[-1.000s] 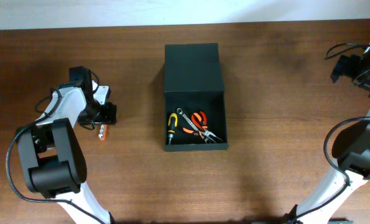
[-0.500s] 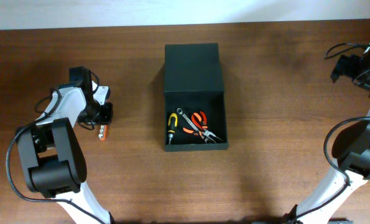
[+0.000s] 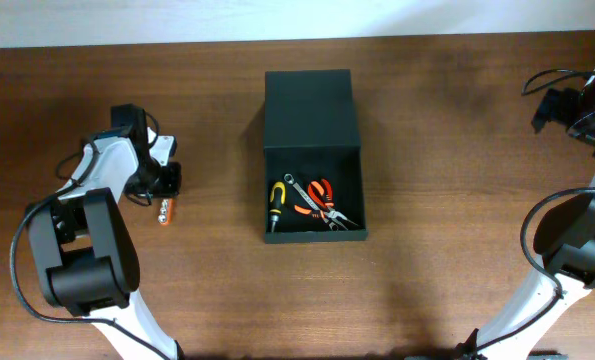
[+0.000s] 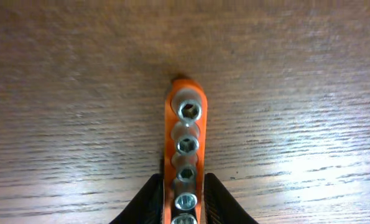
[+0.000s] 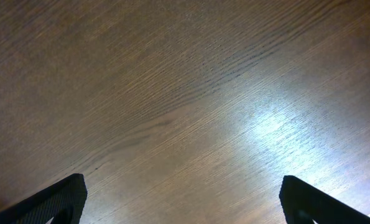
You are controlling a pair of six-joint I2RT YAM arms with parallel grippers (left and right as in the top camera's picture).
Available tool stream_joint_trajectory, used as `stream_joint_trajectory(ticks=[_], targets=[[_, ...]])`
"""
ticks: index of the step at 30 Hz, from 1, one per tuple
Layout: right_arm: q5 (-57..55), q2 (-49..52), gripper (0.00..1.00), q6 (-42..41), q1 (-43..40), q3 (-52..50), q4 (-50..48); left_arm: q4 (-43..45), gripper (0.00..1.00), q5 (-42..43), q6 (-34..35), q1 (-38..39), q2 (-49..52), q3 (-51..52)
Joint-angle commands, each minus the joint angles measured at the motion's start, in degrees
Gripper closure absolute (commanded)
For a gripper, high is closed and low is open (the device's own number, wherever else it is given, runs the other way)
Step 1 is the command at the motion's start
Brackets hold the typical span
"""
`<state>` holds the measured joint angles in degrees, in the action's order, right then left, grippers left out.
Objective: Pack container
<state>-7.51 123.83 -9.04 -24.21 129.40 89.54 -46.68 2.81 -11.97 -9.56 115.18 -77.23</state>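
Okay, my left gripper [image 4: 185, 208] first: jaws drawn in on an orange socket rail [image 4: 186, 124], one black finger [image 4: 148, 200] on each long side, both touching it, so I am pinching the rail near its close end. The rail lies flat on the wood and carries a row of silver sockets [image 4: 189, 111] with their openings facing up. Its rounded far end sticks out past my fingers. From overhead, this gripper [image 3: 167, 184] and the rail [image 3: 165, 209] sit on the left part of the worktop [image 3: 447, 230], well apart from the container.

My right gripper [image 5: 181, 186]: jaws spread wide, nothing between them, only bare wood grain with a bright glare patch below. Overhead puts it [image 3: 557, 105] near the far right corner of the worktop.

The container [image 3: 309, 110]: a dark matte box about mid-worktop, nearer the far edge. It is open, with the flap lid laid back flat toward that far edge. Inside, on the floor of the box, lie a screwdriver with a yellow and black handle [image 3: 276, 200], a silver wrench [image 3: 297, 188] and orange-handled pliers [image 3: 322, 193]. They are bunched close together, and exact overlaps are too small to tell.
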Motion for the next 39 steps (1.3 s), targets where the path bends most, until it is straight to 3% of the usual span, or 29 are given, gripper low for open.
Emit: stream_joint_trajectory(ticks=[1, 7, 11, 14, 15, 39], targets=[[-0.26, -0.46, 0.01, -0.48, -0.20, -0.02, -0.02, -1.03, 0.80, 0.39, 0.76, -0.39, 0.85, -3.89], [-0.26, -0.46, 0.01, -0.48, -0.20, -0.02, -0.02, -2.34, 0.80, 0.39, 0.76, -0.39, 0.85, -5.92], [-0.26, -0.46, 0.01, -0.48, -0.20, -0.02, -0.02, -2.43, 0.52, 0.37, 0.74, -0.39, 0.85, -5.92], [-0.26, -0.46, 0.01, -0.48, -0.20, -0.02, -0.02, -2.38, 0.25, 0.35, 0.74, -0.39, 0.85, -5.92], [-0.26, -0.46, 0.01, -0.48, -0.20, -0.02, -0.02, -2.40, 0.23, -0.02, 0.74, -0.39, 0.87, -5.92], [-0.26, -0.46, 0.01, -0.48, -0.20, -0.02, -0.02, -4.44, 0.21, 0.02, -0.57, -0.48, 2.25, -5.20]])
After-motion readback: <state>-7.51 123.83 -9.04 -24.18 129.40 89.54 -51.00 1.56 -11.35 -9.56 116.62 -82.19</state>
